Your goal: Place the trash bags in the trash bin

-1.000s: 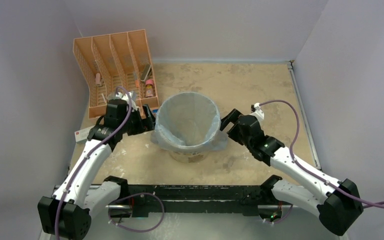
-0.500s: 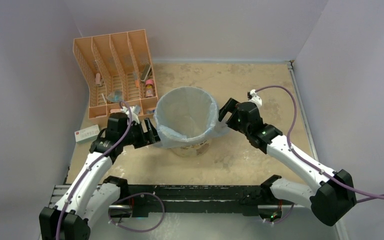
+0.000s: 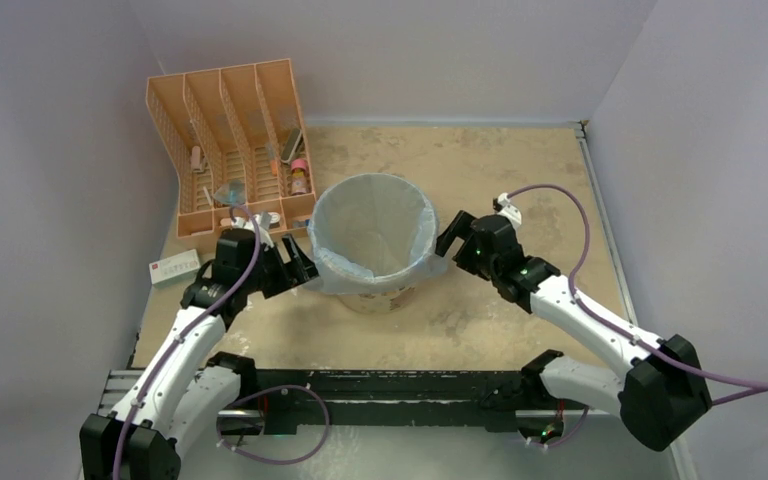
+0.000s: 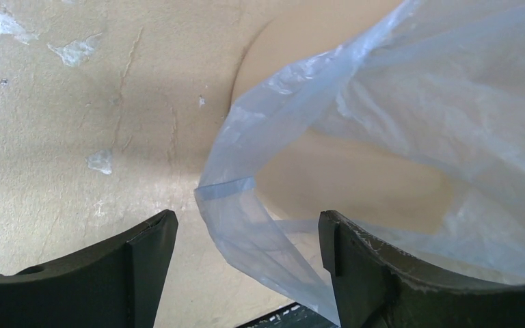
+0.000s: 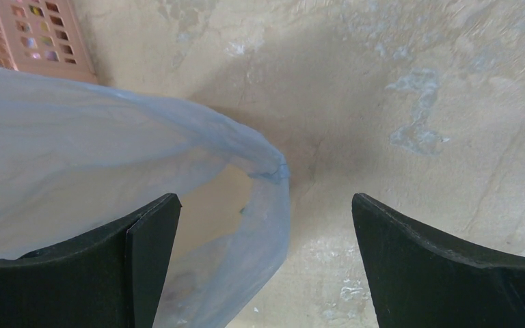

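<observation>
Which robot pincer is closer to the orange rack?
The left pincer, just in front of the orange rack. The right pincer sits on the other side of the cream bin.

At the far left of my bench (image 3: 520, 180) I see an orange rack (image 3: 230, 140) with slots. Small things sit in its slots, one a little bottle with a pink cap (image 3: 299, 177). Near the rack lies a small white box (image 3: 175, 267) with red on one end.
</observation>
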